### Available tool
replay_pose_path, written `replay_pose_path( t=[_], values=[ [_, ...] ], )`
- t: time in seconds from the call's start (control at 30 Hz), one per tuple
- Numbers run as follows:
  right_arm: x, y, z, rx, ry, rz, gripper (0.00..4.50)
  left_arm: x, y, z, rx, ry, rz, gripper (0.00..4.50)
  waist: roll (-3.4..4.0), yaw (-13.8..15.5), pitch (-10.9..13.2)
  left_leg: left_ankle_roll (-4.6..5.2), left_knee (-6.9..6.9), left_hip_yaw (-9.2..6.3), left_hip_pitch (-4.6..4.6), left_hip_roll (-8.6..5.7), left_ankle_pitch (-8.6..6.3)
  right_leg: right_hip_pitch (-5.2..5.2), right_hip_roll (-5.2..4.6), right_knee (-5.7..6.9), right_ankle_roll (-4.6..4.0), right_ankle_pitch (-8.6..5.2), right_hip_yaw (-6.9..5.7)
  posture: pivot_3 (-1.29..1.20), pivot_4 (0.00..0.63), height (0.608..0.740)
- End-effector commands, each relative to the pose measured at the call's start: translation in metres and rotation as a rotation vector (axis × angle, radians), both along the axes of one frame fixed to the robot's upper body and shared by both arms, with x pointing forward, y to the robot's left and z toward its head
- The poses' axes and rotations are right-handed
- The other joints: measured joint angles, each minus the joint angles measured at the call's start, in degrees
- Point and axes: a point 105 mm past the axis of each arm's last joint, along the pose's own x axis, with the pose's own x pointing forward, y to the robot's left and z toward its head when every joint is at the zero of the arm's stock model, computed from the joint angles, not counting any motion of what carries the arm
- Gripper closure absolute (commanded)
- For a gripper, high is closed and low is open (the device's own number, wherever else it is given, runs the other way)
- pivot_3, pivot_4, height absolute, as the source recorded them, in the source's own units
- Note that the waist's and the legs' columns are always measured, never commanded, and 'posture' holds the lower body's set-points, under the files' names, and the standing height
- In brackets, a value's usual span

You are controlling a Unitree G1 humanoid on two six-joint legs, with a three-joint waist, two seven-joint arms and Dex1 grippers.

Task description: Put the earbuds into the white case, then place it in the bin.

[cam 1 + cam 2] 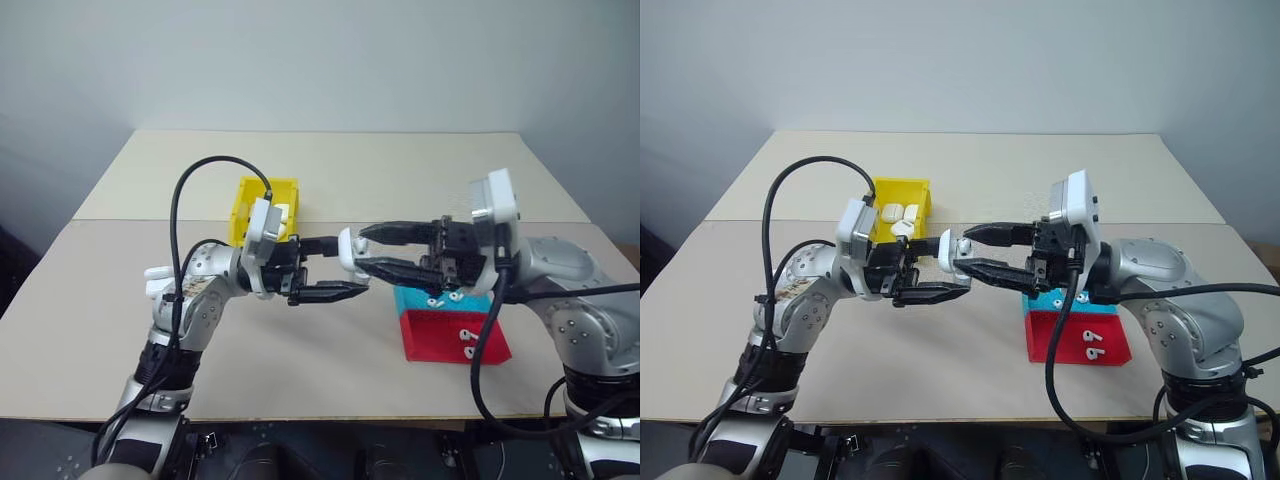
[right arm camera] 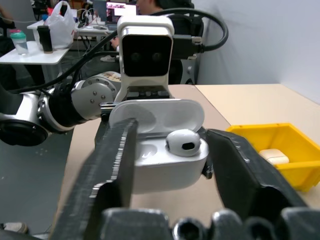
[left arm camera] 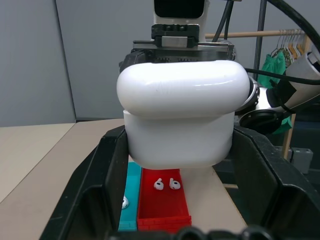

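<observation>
white case (image 2: 165, 160) clamped by left gripper (image 1: 940, 268) with lid flipped up, one earbud (image 2: 182, 142) seated inside, right gripper (image 1: 975, 252) spread open around it, yellow bin (image 1: 898, 208) behind

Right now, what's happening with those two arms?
Left gripper holds the white case, lid open. One earbud seated. Right gripper open around it. Bin holds other cases.

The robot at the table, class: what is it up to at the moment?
It is loading earbuds into a white case. The left claw holds the open case in the air between the arms. One earbud sits in a socket, and the right claw, its jaws open, brackets the case. More earbuds lie on the red tray and teal tray. The yellow bin already holds other white cases.
</observation>
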Motion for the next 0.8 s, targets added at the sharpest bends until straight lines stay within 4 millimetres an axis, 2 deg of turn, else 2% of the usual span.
replay_pose_path(
  t=[0.03, 0.1, 0.5, 0.67, 0.8],
  values=[
    [-0.003, 0.001, 0.002, -0.011, -0.022, 0.010, 0.52, -0.003, -0.001, 0.017, -0.046, -0.071, -0.011, 1.73, 0.00, 0.0, 0.0, 0.00, 0.00, 0.00, 0.00, 0.00, 0.00, 0.00, 0.00, 0.00, 0.00, 0.00, 0.00, 0.00, 0.150, 0.740],
    [-0.003, 0.000, 0.003, -0.008, -0.023, 0.005, 0.05, -0.003, 0.000, 0.017, -0.049, -0.071, -0.010, 1.73, 0.00, 0.0, 0.0, 0.00, 0.00, 0.00, 0.00, 0.00, 0.00, 0.00, 0.00, 0.01, 0.00, 0.00, 0.00, 0.00, 0.150, 0.740],
    [0.016, -0.034, 0.026, -0.017, -0.077, -0.111, 0.05, -0.003, 0.013, 0.011, -0.034, -0.062, 0.037, 1.73, 0.00, 0.0, 0.0, 0.00, 0.00, 0.00, 0.01, 0.00, 0.00, 0.01, 0.00, 0.00, 0.00, 0.00, 0.00, 0.00, 0.150, 0.740],
    [0.020, -0.039, 0.025, -0.064, -0.087, -0.127, 0.05, -0.004, 0.019, 0.011, -0.033, -0.065, 0.067, 1.73, -0.01, 0.0, 0.0, 0.00, -0.01, 0.01, -0.01, 0.00, 0.00, 0.00, 0.00, -0.02, 0.00, 0.00, 0.00, 0.00, 0.150, 0.740],
    [0.029, -0.051, 0.014, -0.240, -0.109, -0.177, 0.05, -0.006, 0.024, 0.013, -0.033, -0.068, 0.072, 1.73, -0.01, 0.0, 0.0, 0.00, 0.00, 0.02, 0.00, 0.01, 0.00, -0.01, -0.01, -0.01, 0.00, 0.00, 0.01, 0.00, 0.150, 0.740]
  ],
)
